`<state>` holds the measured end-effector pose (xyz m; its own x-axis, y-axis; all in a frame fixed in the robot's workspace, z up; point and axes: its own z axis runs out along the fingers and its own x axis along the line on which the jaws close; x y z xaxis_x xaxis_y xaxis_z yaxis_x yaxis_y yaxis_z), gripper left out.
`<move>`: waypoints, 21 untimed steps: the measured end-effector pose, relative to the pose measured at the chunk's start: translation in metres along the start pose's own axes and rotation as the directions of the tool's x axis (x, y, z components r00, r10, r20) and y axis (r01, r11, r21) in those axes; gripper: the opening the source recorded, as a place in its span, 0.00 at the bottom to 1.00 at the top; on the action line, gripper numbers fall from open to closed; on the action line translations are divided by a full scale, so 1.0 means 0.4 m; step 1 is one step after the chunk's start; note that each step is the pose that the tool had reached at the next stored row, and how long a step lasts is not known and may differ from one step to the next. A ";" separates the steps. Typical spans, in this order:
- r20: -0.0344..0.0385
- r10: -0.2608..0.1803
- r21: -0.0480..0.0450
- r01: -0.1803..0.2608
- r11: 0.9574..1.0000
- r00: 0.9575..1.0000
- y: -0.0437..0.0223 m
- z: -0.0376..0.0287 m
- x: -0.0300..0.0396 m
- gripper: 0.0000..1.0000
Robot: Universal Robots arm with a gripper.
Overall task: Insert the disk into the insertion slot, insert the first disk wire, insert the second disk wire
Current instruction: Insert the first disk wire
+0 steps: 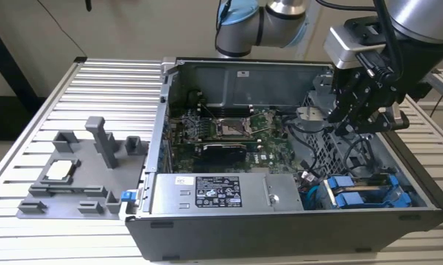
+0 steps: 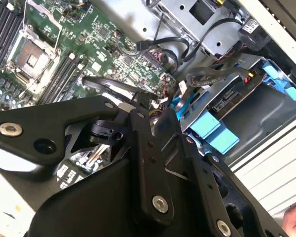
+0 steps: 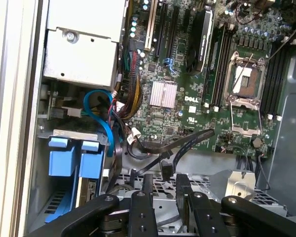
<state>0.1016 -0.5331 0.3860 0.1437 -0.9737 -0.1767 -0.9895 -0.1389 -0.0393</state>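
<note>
Silver-grey disk in blue plastic frame (image 2: 223, 102) sits inside the grey metal insertion slot (image 2: 260, 107). The black wires (image 3: 187, 144) seem still unplugged. The tool (image 3: 165, 181) grips nothing.

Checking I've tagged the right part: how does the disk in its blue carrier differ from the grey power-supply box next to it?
The power-supply box is bare grey metal; the disk is framed in bright blue plastic. The box is larger than the disk. The box shows a black-and-white label on top; the disk shows mostly its blue carrier. Both sit side by side inside the computer case.
</note>
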 end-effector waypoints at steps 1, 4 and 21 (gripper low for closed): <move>0.000 0.000 0.000 0.000 1.000 1.000 0.000 0.001 0.000 0.33; -0.001 -0.002 -0.001 0.002 1.000 1.000 0.002 0.005 0.000 0.33; -0.002 -0.039 0.007 0.039 0.999 0.999 0.043 0.014 -0.005 0.33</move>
<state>0.0845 -0.5325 0.3801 0.1824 -0.9679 -0.1731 -0.9830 -0.1756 -0.0535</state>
